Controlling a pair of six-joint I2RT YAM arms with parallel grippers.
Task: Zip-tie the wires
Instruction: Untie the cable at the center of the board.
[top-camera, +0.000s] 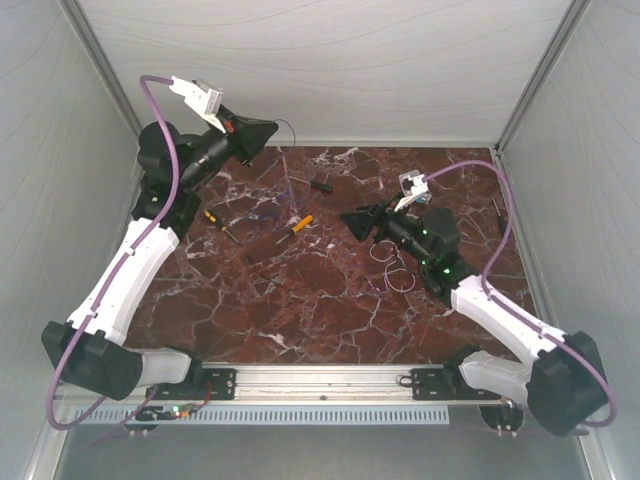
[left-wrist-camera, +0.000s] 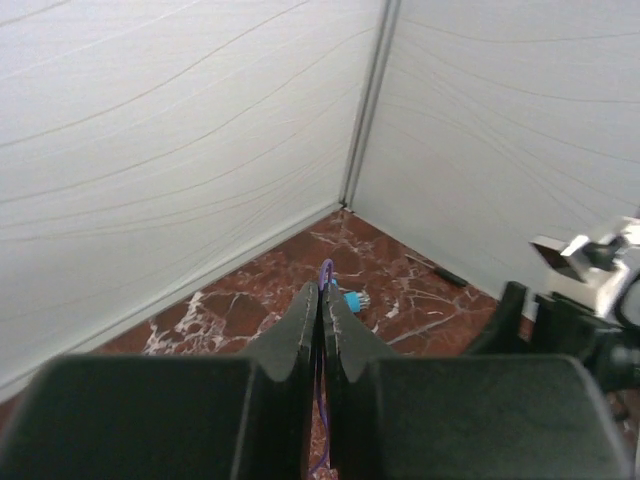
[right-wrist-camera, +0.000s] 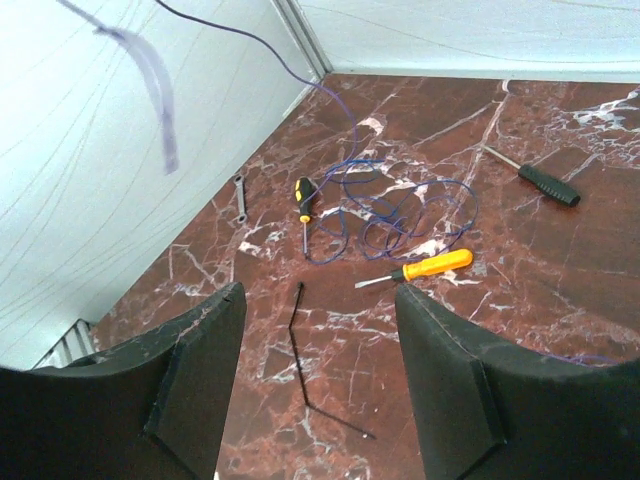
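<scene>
The thin purple-blue wires (right-wrist-camera: 395, 205) lie in loose loops on the marble table between the screwdrivers, and they also show in the top view (top-camera: 272, 214). One strand (right-wrist-camera: 250, 40) rises off the table to my left gripper (top-camera: 272, 135), which is raised near the back wall. The left wrist view shows that gripper (left-wrist-camera: 322, 290) shut on the purple strand (left-wrist-camera: 326, 270). Whitish wire loops (top-camera: 395, 268) lie beside the right arm. My right gripper (top-camera: 352, 220) is low over the table's middle, and it is open and empty (right-wrist-camera: 320, 300). A bent black zip tie (right-wrist-camera: 300, 340) lies on the table between its fingers.
An orange-handled screwdriver (right-wrist-camera: 430, 267), a black-and-yellow one (right-wrist-camera: 303, 193), a black one (right-wrist-camera: 545, 182) and a small wrench (right-wrist-camera: 240, 196) lie around the wires. Another black tool (top-camera: 497, 207) lies at the right edge. A small blue part (left-wrist-camera: 352, 299) lies near the back corner. White walls enclose three sides.
</scene>
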